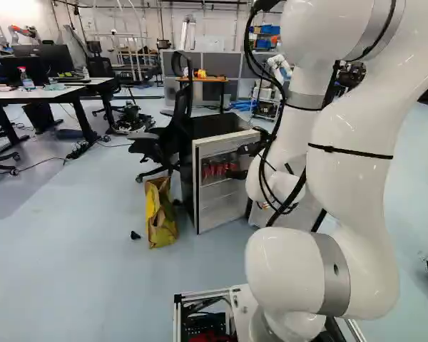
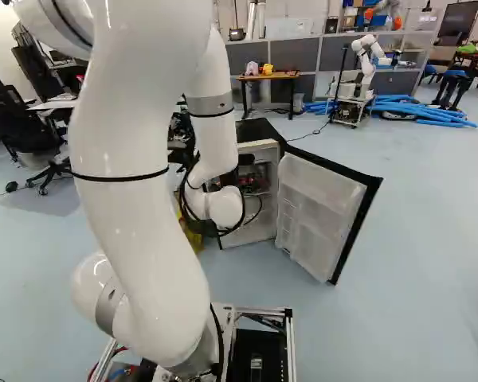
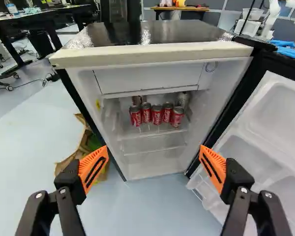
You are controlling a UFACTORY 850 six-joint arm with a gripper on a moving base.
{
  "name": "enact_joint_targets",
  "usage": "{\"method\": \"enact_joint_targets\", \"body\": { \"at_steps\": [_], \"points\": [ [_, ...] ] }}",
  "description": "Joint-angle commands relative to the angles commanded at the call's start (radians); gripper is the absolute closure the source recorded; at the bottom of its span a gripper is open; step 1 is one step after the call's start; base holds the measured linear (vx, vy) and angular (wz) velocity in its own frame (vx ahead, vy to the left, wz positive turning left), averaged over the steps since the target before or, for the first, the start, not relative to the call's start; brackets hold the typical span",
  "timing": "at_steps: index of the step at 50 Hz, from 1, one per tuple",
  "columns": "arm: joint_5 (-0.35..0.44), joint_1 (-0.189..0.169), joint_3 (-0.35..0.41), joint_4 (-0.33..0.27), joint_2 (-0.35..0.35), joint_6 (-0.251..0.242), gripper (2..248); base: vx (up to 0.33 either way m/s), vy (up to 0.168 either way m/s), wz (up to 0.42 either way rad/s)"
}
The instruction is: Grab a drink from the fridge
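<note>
Red cans [image 3: 157, 116] with white script labels, upright in a row near the front edge of the fridge [image 3: 147, 55] shelf [image 3: 152, 133], open room above them. Door [image 2: 319, 215] swung open one side, yellow bag [image 1: 159, 214] beside the other. My pincer [image 1: 237, 162] is wide, cans ahead.

A pale shelf [image 3: 153, 131] inside the fridge [image 3: 152, 53] holds five upright red cans [image 3: 157, 115] in a close, slightly staggered row, the second and fourth set a little back. A silver can [image 3: 183, 99] stands behind the end nearest the door [image 3: 280, 118]; something darker [image 3: 137, 100], too hidden to name, sits behind the other end.
</note>
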Motion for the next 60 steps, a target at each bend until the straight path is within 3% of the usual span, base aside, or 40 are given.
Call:
{"method": "enact_joint_targets", "body": {
  "at_steps": [26,60],
  "points": [
    [0.0,0.008,-0.087,0.012,-0.132,0.0,3,0.0,0.0,0.0],
    [0.0,0.03,-0.231,0.093,-0.31,0.0,3,0.0,0.0,0.0]
  ]
}}
